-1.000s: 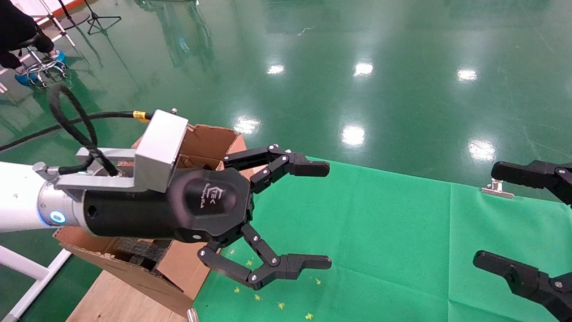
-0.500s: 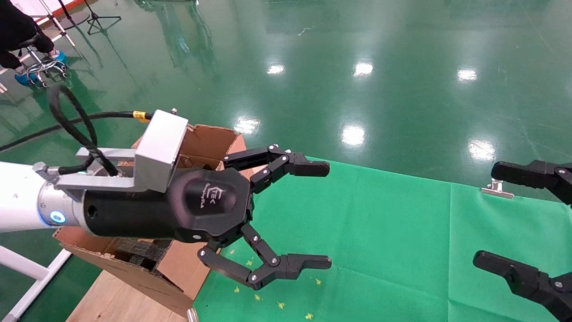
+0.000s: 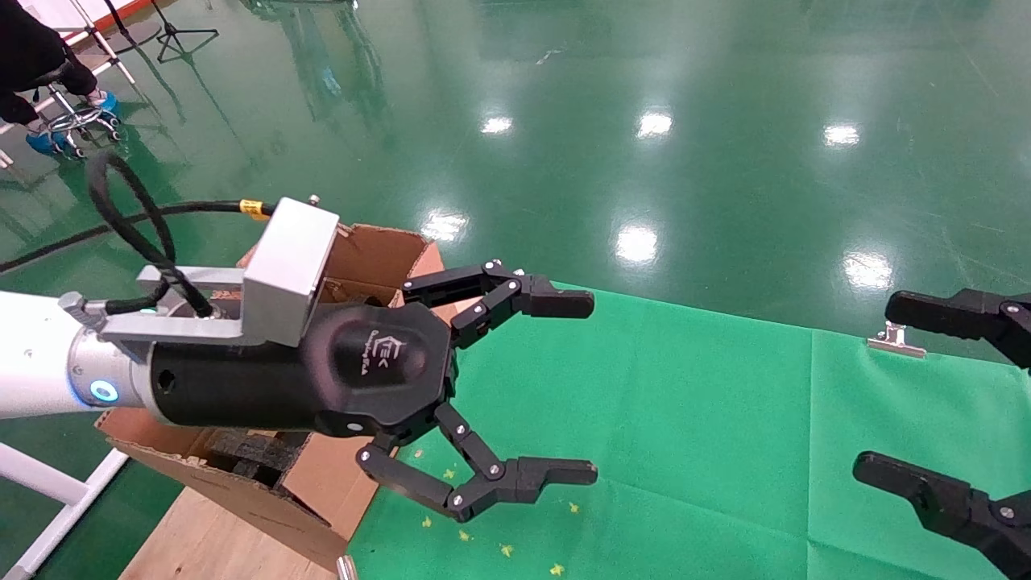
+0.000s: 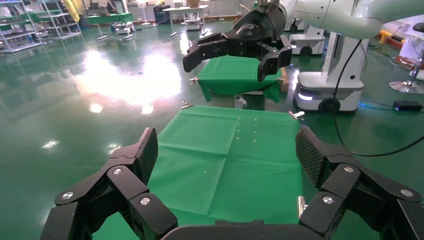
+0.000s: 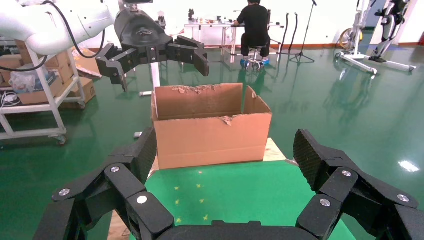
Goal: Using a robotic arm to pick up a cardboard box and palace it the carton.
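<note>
left gripper fingers apart mid-frame beside carton, right gripper fingers apart at right edge

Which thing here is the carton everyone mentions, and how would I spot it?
Find the green cloth covering the table; the carton stands just off its left end, below the open left gripper. It is the only big brown corrugated box, with ragged torn flaps and black foam inside.

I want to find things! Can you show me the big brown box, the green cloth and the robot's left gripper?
carton [image 5: 212, 141], right wrist view, on its front wall.
green cloth [image 3: 685, 419], head view, on a bare part in the middle.
left gripper [image 3: 576, 387], head view, midway between its open fingertips.
</note>
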